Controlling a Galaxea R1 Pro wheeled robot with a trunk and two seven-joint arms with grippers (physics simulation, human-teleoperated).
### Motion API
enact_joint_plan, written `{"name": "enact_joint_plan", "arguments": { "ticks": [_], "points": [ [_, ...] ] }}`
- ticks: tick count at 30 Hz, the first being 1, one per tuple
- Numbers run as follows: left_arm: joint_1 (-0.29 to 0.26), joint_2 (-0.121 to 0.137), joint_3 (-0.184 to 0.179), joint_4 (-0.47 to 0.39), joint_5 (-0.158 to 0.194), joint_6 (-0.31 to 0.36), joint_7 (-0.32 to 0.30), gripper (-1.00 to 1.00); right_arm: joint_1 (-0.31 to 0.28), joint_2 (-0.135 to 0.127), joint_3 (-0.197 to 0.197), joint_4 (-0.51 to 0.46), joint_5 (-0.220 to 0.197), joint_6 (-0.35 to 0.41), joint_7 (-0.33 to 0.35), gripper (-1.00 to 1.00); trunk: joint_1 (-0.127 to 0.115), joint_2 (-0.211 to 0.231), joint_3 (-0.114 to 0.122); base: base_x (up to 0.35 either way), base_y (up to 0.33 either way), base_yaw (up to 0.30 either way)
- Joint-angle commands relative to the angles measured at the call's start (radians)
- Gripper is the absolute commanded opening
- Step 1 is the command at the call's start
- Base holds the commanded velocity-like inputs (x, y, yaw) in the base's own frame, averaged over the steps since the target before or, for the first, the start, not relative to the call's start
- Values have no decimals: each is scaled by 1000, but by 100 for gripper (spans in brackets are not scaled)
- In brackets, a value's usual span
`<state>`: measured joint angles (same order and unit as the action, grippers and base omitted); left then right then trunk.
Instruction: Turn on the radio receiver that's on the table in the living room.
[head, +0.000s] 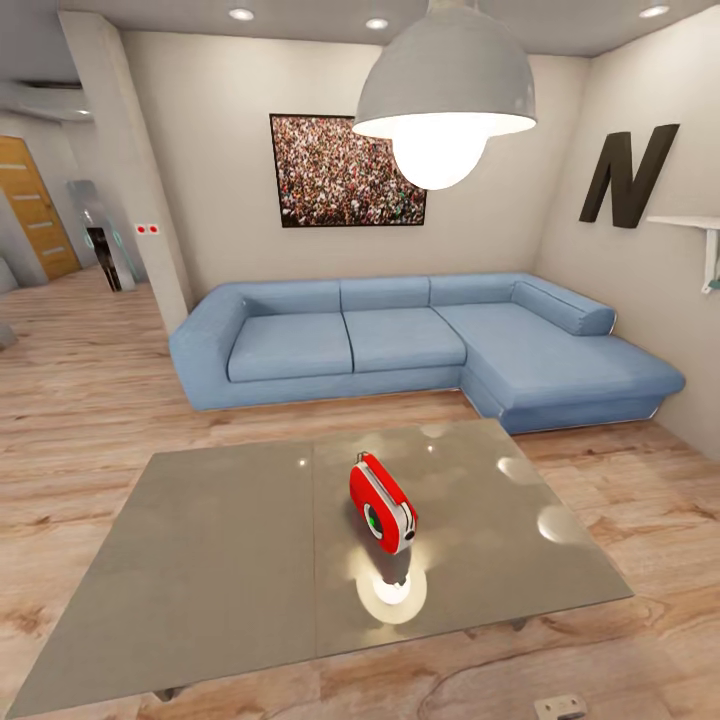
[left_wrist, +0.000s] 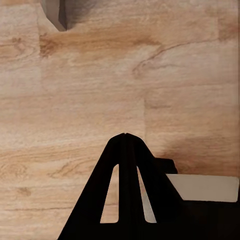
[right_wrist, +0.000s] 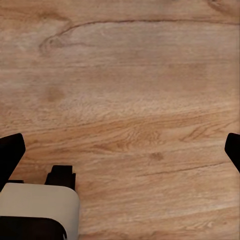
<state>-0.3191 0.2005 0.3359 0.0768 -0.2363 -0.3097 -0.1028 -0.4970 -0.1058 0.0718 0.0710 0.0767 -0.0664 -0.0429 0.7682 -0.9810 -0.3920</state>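
Head view: the radio receiver (head: 382, 502) is seen standing upright on the table (head: 230, 560), on the right-hand panel just beside the seam between the two panels, slightly nearer the near edge than the far one. Its red body is turned at an angle, with the round dark dial facing toward the near left and the white side band facing right. A thin handle is visible along its top. Directly below it on the glossy grey top, a bright round reflection of the pendant lamp (head: 444, 95) is seen.

Beyond the table, a blue L-shaped sofa (head: 420, 340) is set against the beige walls of the living room (head: 210, 130), with a crowd picture (head: 345, 170) hung above it and a big black "N" (head: 628, 176) mounted on the right wall. A white shelf (head: 690, 225) is fixed beside the letter. A wooden door (head: 35, 205) is seen far off to the left. The light wood floor (head: 80, 400) surrounds the table.

Left wrist view: the left gripper (left_wrist: 125, 135) is held over the wood floor, its two dark fingers pressed together at the tips. A grey corner is seen at the frame edge.

Right wrist view: the right gripper (right_wrist: 120, 150) is spread wide over bare floorboards, one finger at each side of the frame.
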Motion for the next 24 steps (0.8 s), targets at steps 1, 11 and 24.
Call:
{"name": "enact_joint_plan", "arguments": {
  "ticks": [1, 11, 24],
  "points": [
    [0, -1, 0, 0, 0, 1, 0, -100, 0, 0, 0, 0, -1, 0, 0, 100, 0, 0, 0, 0, 0, 0],
    [0, -48, 0, 2, 3, 6, -1, -100, 0, 1, -1, 0, -2, 0, 1, 100, 0, 0, 0, 0, 0, 0],
    [0, -182, 1, 3, 5, 8, -1, -100, 0, 1, -1, 0, -2, 0, 2, 100, 0, 0, 0, 0, 0, 0]
  ]
}}
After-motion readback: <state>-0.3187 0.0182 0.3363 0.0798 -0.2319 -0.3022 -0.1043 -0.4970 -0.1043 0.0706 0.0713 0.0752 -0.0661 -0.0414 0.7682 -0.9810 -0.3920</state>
